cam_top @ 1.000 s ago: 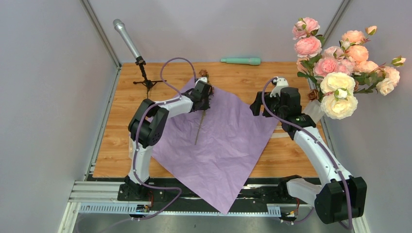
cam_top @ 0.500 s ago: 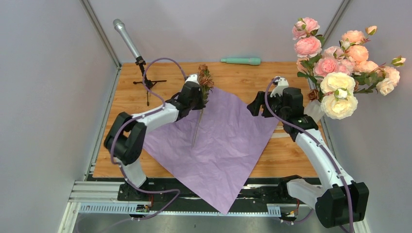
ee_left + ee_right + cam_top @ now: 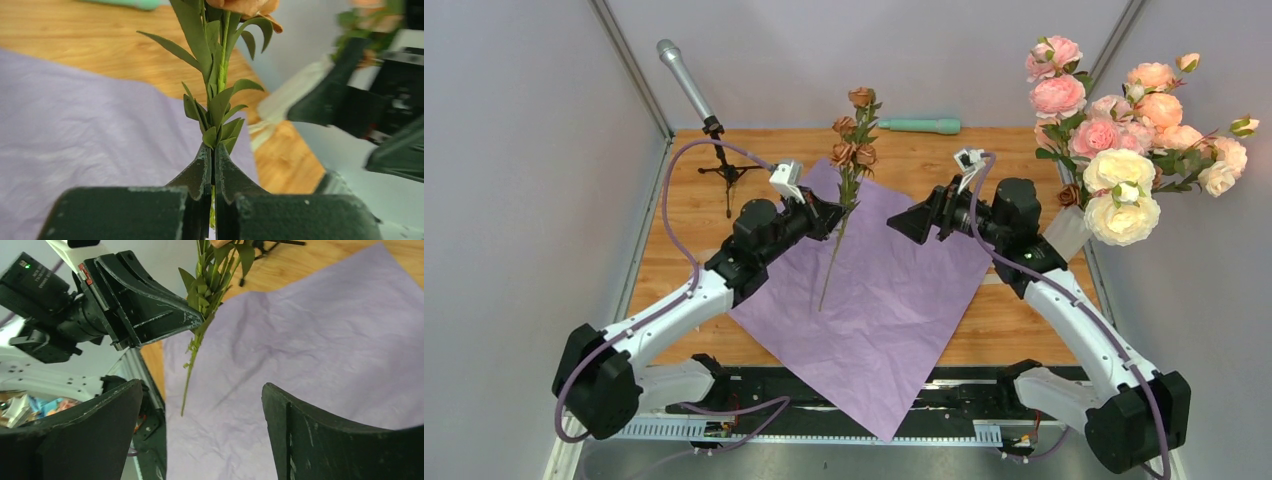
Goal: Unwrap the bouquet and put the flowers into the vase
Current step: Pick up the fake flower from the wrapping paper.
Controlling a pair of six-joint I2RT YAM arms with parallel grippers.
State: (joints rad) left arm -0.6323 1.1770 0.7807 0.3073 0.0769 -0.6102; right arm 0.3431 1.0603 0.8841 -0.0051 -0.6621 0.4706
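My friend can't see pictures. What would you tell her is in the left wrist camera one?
Two dark fingers pinch a leafy green flower stem that rises to a brownish-orange rose at the top edge. Behind it lies lilac paper on a wooden table, with the other arm blurry on the right.

We see a leafy stem of rusty-brown roses (image 3: pixel 852 150), nearly upright, pinched by the left gripper (image 3: pixel 836 214), beneath it our crinkled lilac wrapping paper (image 3: pixel 879 300) spread open and flat, at far right the white vase (image 3: pixel 1067 232) holding big pink and cream roses (image 3: pixel 1119 165)
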